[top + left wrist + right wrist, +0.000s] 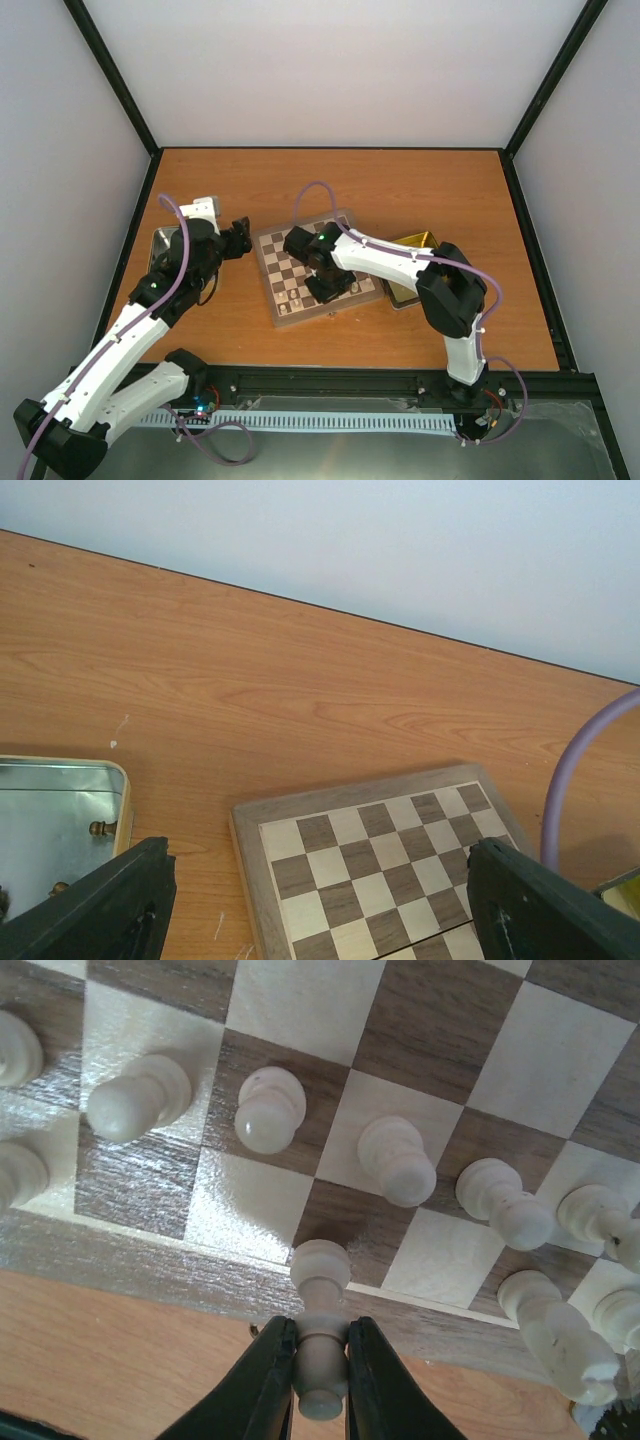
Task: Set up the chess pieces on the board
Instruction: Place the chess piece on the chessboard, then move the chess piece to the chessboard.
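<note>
Top view: board (pixel 290 262) mid-tabletop (pixel 400 190); left hand (pixel 240 237) just left of it, right hand (pixel 330 288) over its near edge.
Left wrist: left hand released, empty.
Right wrist: right hand clenched on cream chessman (pixel 320 1300) at the board's near border.

From above, the right arm (pixel 380 262) hides part of the board (pixel 272 256) — chess pieces (pixel 292 297) there too small to identify.

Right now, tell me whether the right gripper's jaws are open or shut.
Shut on a cream chess piece: the fingers of the right gripper press both its sides, by the border of the board.
</note>
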You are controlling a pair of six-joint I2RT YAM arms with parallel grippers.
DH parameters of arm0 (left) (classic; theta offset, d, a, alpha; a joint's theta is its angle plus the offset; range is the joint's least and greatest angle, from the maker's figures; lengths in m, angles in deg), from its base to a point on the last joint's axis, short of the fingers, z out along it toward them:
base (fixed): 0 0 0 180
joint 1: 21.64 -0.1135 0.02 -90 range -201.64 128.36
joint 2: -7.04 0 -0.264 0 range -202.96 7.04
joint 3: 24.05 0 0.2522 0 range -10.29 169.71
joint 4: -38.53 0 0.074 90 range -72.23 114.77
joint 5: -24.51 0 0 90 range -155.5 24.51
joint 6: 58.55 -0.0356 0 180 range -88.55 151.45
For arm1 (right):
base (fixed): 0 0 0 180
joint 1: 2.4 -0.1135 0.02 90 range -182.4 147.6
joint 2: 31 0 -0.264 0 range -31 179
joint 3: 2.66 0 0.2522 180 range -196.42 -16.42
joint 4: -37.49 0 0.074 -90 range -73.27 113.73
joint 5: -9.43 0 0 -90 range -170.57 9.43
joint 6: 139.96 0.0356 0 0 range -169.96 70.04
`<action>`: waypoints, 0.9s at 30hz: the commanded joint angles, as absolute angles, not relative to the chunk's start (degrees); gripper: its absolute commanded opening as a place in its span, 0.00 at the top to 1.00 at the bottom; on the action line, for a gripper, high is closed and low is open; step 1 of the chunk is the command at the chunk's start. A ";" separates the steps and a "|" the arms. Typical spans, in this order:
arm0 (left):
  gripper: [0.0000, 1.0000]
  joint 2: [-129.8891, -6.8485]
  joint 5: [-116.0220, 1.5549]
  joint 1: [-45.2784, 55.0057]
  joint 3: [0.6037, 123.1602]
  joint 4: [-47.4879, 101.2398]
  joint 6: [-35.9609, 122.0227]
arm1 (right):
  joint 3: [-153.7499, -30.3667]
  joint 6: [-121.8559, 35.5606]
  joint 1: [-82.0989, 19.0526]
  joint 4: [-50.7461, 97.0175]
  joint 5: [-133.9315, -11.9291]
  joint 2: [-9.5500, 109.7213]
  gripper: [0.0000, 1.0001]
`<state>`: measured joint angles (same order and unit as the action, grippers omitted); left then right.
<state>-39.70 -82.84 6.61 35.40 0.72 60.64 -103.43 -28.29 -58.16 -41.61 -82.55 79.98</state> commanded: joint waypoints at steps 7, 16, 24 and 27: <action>0.19 -39.20 -83.66 6.84 35.61 0.42 59.30 | -105.76 -27.60 -58.47 -41.97 -85.40 80.35 0.69; 0.19 -34.86 -85.04 6.84 33.90 2.52 60.76 | -97.27 -19.51 -58.47 -31.48 -86.11 73.66 0.66; 0.19 -34.63 -83.25 6.86 33.11 3.46 61.65 | -91.34 -17.87 -58.47 -25.86 -87.06 70.60 0.66; 0.19 -35.25 -82.63 6.84 33.02 3.63 62.02 | -90.74 -17.89 -58.47 -24.38 -86.31 71.10 0.66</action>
